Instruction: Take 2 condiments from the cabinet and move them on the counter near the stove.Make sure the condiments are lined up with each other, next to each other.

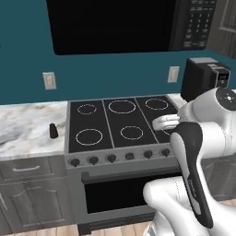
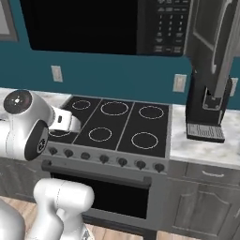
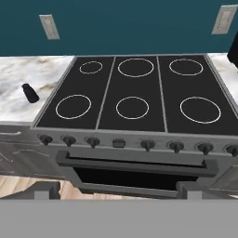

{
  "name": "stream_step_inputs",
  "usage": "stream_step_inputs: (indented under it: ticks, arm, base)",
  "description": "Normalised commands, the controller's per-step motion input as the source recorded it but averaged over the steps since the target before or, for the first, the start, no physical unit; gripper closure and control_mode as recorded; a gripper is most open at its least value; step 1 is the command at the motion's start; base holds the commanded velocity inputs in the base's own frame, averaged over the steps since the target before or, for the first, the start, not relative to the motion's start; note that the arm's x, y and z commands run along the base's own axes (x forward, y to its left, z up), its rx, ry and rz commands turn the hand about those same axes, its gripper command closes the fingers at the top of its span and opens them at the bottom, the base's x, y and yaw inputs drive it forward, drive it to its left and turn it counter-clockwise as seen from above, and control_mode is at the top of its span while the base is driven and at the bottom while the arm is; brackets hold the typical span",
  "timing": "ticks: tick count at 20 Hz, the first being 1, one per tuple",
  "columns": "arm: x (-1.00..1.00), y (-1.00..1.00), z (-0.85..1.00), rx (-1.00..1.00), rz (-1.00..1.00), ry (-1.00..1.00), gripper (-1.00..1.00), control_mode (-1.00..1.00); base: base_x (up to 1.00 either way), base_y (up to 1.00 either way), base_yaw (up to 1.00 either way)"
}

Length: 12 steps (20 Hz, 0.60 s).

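One condiment, a squat black shaker (image 1: 54, 130) (image 3: 30, 93), stands upright on the marble counter (image 1: 23, 122) (image 3: 16, 69) a little left of the stove (image 1: 120, 122) (image 2: 117, 124) (image 3: 135, 93). The black cooktop has white ring burners and a row of knobs on its front. My gripper (image 3: 118, 190) hangs in front of the stove, well right of the shaker, open, with nothing between its wide-apart fingertips (image 3: 46, 190). The cabinet is in view.
A black coffee machine (image 1: 205, 78) (image 2: 208, 110) stands on the counter right of the stove. A dark microwave (image 1: 115, 23) (image 2: 103, 23) hangs low over the cooktop. Wall outlets (image 3: 49, 27) sit on the teal wall. The oven door handle (image 3: 135, 163) juts out below the knobs.
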Motion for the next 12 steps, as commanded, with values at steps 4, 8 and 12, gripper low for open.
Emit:
stream_step_inputs:
  ticks: [4, 8, 12]
  arm:
    - [0.00, 0.00, 0.00, 0.00, 0.00, 0.00, -1.00, 1.00]
    - [0.00, 0.00, 0.00, 0.00, 0.00, 0.00, -1.00, 1.00]
    - [0.00, 0.00, 0.00, 0.00, 0.00, 0.00, -1.00, 1.00]
  base:
    - [0.00, -0.68, 0.00]
    - [-0.01, -0.64, 0.00]
    - [-0.03, -0.71, 0.00]
